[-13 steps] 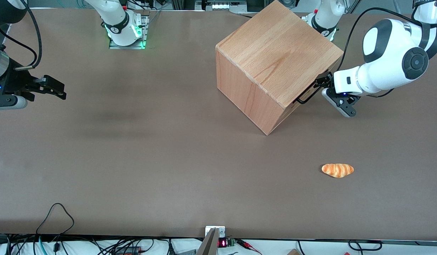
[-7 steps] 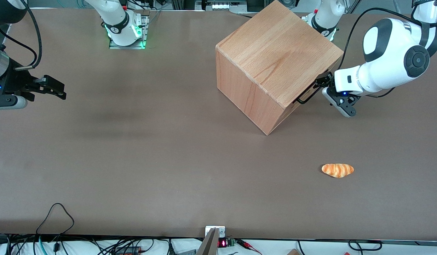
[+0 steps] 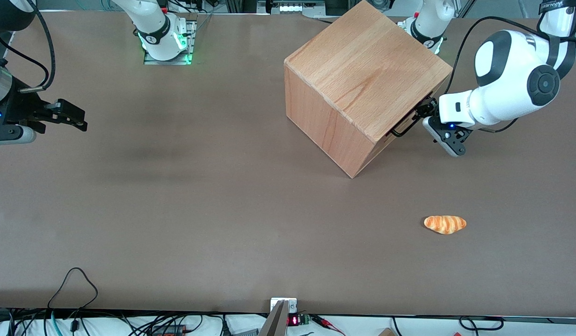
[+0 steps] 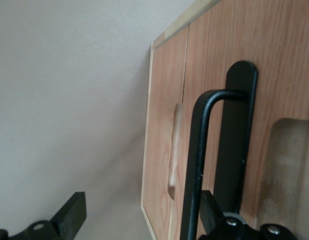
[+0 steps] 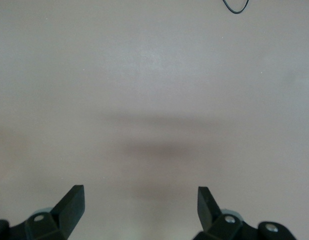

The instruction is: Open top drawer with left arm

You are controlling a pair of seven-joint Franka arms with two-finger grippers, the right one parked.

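Gripper [image 3: 426, 112] of the left arm [image 3: 511, 79] sits at the handle [image 3: 404, 127] of the top drawer [image 3: 411, 116], in front of the wooden cabinet [image 3: 362, 79] near the working arm's end of the table [image 3: 176, 210]. Much bare table lies nearer the front camera, with only a croissant [image 3: 445, 224], well apart.

From the left wrist, the fingers [image 4: 72, 212] stand wide open; one passes just beside the handle [image 4: 199, 165], and nothing is held. The drawer front [image 4: 274, 75] looks closed.

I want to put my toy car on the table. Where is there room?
Lots of bare table lies between the wooden cabinet and the parked arm's end, and nearer the camera than the bread roll. It is crowded in front of the top drawer, where the open tool sits at the black handle.
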